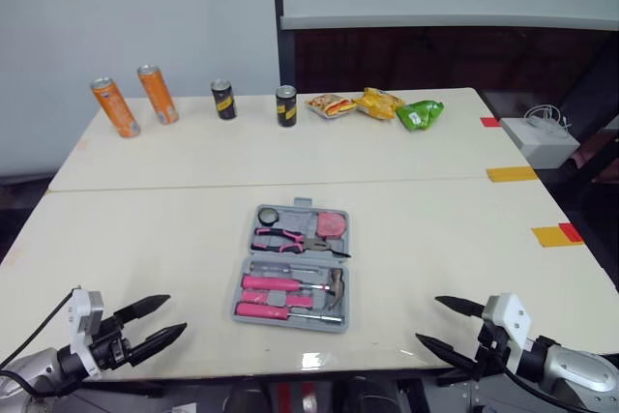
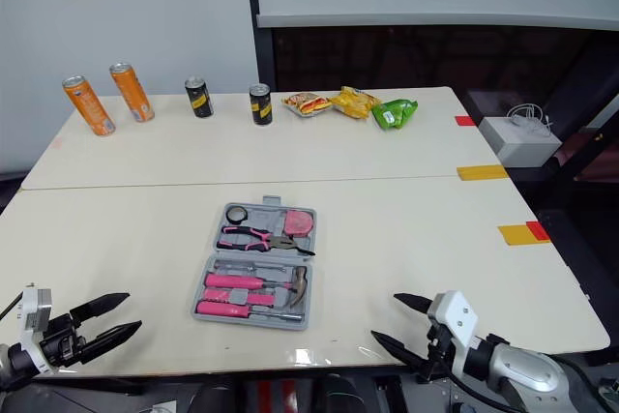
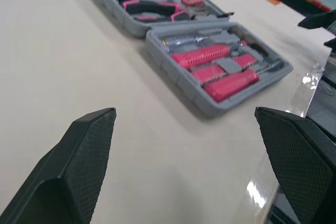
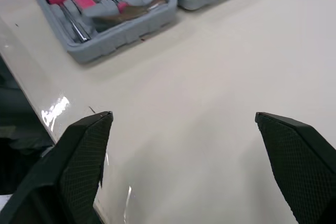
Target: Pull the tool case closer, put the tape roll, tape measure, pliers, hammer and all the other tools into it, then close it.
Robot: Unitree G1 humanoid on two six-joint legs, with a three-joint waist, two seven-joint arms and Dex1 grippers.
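Low at the near edge of the table (image 1: 145, 229): left gripper (image 1: 176, 314) and right gripper (image 1: 427, 319), both spread wide, holding nothing, flanking the case (image 1: 290, 321). Between them, lying open and flat, pliers (image 1: 285, 239) and hammer (image 1: 334, 287) seated inside. Looks ready for closing. Pin the near half with one gripper, hook the far half's edge, fold over slowly; watch for tools slipping out.
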